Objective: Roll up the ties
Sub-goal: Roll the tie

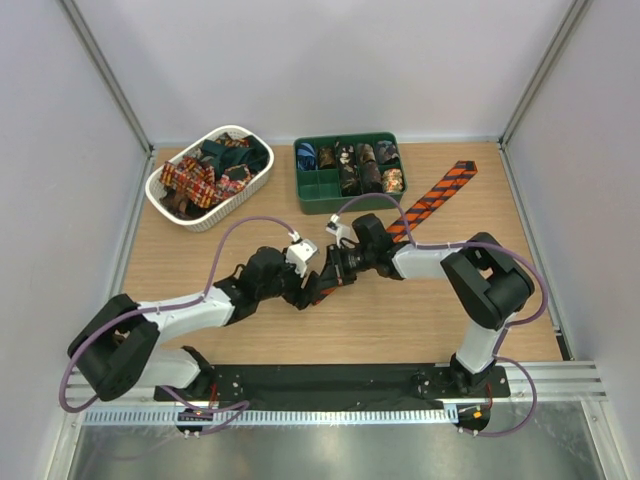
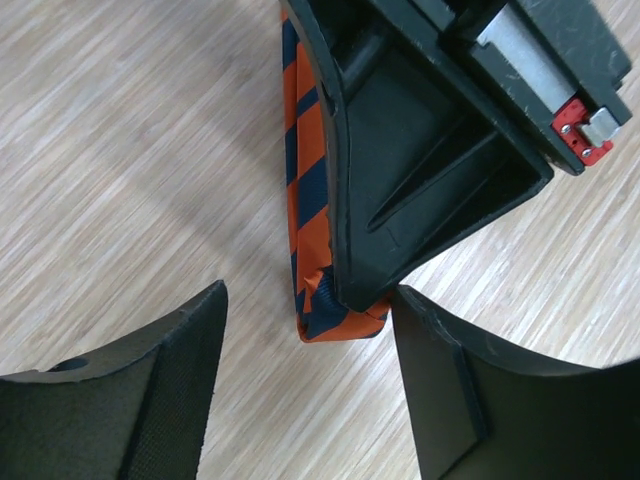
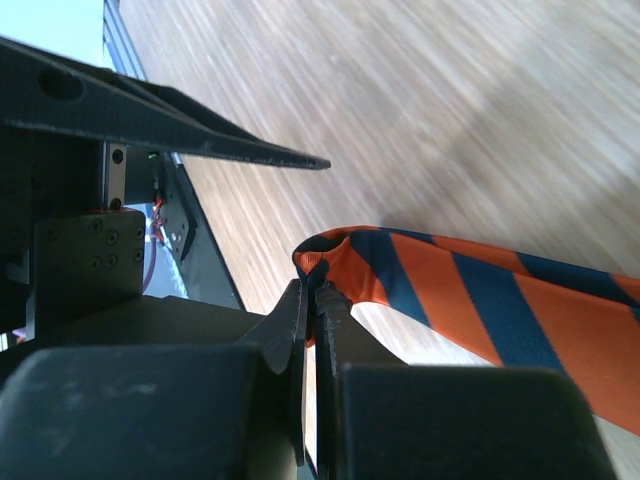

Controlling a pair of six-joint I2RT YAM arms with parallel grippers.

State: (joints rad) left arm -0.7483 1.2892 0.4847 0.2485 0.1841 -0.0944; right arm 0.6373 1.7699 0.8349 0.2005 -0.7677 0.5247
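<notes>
The orange-and-black striped tie lies diagonally on the table, its wide pointed end at the far right. Its near end is folded over. My right gripper is shut on that folded end and holds it just above the wood. My left gripper is open, its fingers spread on either side of the fold and the right gripper's tip, without touching the tie. Other ties, red plaid and dark green among them, lie in the white basket.
A white oval slotted basket stands at the far left. A green tray with compartments holding several rolled ties stands at the far middle. The two arms meet at the table's centre. Metal frame posts rise at both sides.
</notes>
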